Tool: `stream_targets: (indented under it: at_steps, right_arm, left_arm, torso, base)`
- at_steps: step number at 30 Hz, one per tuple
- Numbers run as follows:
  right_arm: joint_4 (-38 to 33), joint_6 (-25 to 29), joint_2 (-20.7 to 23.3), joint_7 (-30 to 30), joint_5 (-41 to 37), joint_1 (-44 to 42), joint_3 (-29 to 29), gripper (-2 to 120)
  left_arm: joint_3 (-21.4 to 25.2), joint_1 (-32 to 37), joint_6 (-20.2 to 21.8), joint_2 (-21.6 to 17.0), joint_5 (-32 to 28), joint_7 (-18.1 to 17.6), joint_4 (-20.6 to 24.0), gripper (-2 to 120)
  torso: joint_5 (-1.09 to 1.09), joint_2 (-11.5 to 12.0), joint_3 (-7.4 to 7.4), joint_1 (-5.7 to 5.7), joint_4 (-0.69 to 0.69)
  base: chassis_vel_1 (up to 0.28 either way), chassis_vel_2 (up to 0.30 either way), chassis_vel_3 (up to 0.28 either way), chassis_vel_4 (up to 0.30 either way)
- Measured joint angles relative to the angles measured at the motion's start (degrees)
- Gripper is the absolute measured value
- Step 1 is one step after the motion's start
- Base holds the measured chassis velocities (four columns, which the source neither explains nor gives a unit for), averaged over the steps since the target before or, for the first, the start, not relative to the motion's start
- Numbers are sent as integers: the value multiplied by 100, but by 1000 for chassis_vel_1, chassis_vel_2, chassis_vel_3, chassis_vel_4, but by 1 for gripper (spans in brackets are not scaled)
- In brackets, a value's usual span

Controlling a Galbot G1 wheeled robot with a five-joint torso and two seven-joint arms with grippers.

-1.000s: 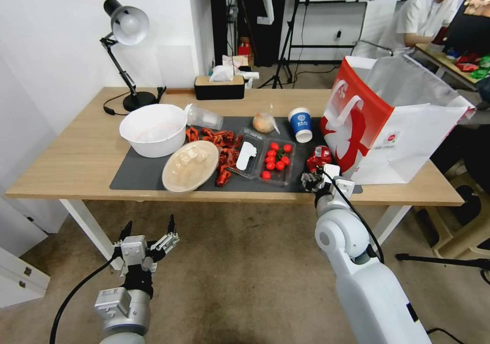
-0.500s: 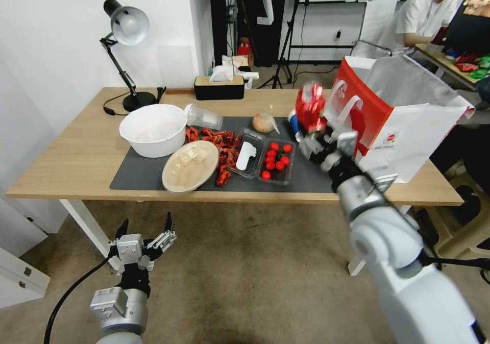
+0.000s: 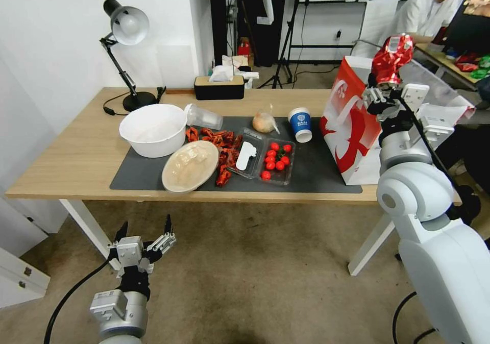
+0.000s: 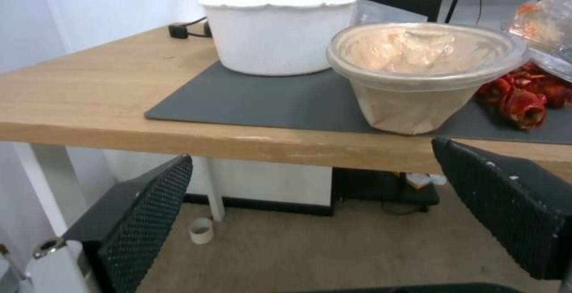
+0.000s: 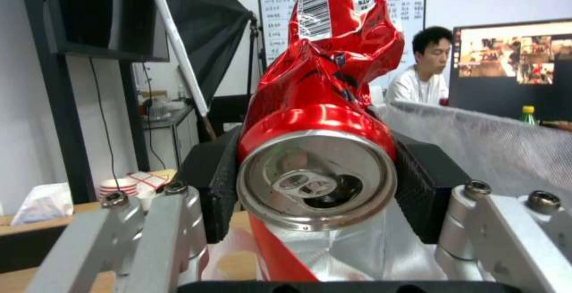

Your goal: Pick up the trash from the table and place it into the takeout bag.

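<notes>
While clamped in right hand (image 3: 384,90), crushed red can (image 3: 391,59), barcode label showing, hovers over takeout bag (image 3: 357,129); left hand (image 3: 145,234) open, empty.

White wall (image 3: 56,53) stood to my left, beige carpet (image 3: 255,272) lay below — black desk lamp (image 3: 125,32) sat at the worktop's far-left corner.

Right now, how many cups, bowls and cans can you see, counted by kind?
Cups: 2, paper cup standing, clear cup on its side.
Bowls: 2, white bowl, lidded bowl.
Cans: 1, red can held in the right tool above the bag.
Total: 5.
</notes>
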State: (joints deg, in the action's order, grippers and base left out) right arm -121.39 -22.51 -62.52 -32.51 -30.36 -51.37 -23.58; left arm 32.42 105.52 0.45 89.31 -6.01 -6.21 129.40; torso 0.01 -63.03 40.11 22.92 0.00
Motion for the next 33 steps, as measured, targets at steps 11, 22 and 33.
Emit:
stream_targets:
  at_steps: [11,22,33]
  right_arm:
    - [-11,20,9,3,0,15,-17,94]
    - [-229,175,98,339,-54,30,-19,100]
    - [-867,594,215,2423,45,-1384,89,100]
  left_arm:
    - [-12,47,-41,34,52,-10,-14,100]
    - [9,59,-42,50,49,-20,17,100]
    - [145,100,-126,9,-60,122,25,100]
  torso:
    - [-1,1,0,0,0]
    - [-1,1,0,0,0]
    - [-1,0,-1,0,-1]
  base:
    - [0,0,0,0]
    - [0,0,0,0]
    - [0,0,0,0]
